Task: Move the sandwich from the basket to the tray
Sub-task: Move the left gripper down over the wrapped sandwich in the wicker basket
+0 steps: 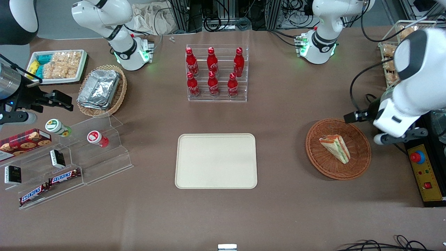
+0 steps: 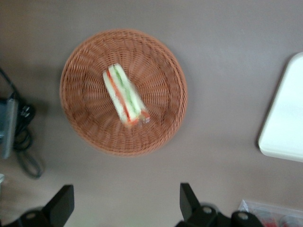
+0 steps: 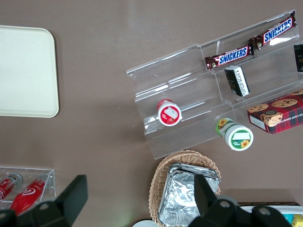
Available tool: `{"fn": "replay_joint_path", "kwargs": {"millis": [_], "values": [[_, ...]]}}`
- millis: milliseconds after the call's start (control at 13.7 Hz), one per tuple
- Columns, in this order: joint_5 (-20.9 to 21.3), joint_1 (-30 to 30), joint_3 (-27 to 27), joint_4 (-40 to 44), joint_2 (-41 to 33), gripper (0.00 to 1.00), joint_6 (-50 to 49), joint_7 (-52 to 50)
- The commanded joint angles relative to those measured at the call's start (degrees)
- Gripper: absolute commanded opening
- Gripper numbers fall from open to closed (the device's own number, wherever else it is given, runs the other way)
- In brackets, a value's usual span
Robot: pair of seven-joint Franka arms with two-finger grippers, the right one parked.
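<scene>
Table: brown tabletop (image 1: 285,146) runs the full width; cables and metal frames show along its edge farthest from the front camera
Parked-arm end: white tray of snack packets (image 1: 57,66); just beside it a tan oval wicker basket (image 1: 102,90) holding stacked foil trays (image 1: 98,87); nearer the front camera a clear acrylic stepped stand (image 1: 75,160) carrying two Snickers bars (image 1: 48,184), a cookie box (image 1: 24,141) and two small lidded tubs (image 1: 78,133)
Middle: clear rack of six red Coca-Cola bottles (image 1: 216,73); nearer the front camera, well apart from it, the cream tray (image 1: 216,161) lies flat with rounded corners and a low rim
Working-arm end: round reddish-brown woven basket (image 1: 338,149) sits on the table, apart from the tray; a yellow control box with a red button (image 1: 425,172) lies close by at the table's edge
Arm pose: the left arm bends over the table's end; its gripper (image 2: 127,208) hangs above bare tabletop just beside the basket, touching nothing
Gripper state: black fingers (image 2: 60,205) spread wide, nothing between them
Sandwich: triangular wedge (image 1: 335,147) lying in the basket near its centre; white bread with green, red and orange layers; shiny clear wrap; somewhat blurred in the left wrist view (image 2: 124,94)
</scene>
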Motion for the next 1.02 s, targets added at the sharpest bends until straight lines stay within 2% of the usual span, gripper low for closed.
{"fn": "replay_joint_path", "kwargs": {"millis": [0,146,292,438,802,875,948], "values": [[1.06,0.23,0.43,-11.85,-1.90,1.00,13.07,-6.85],[1.06,0.23,1.75,-18.19,-0.94,1.00,22.83,-10.55],[1.06,0.23,2.02,-20.85,1.51,1.00,28.21,-13.11],[1.15,0.14,3.68,-21.38,5.37,1.00,32.79,-16.70],[1.06,0.05,3.87,-21.12,12.24,0.99,40.88,-23.04],[1.06,0.05,3.87,-20.86,12.86,0.92,41.16,-23.83],[1.06,0.05,3.87,-20.85,13.13,0.72,41.16,-23.84]]}}
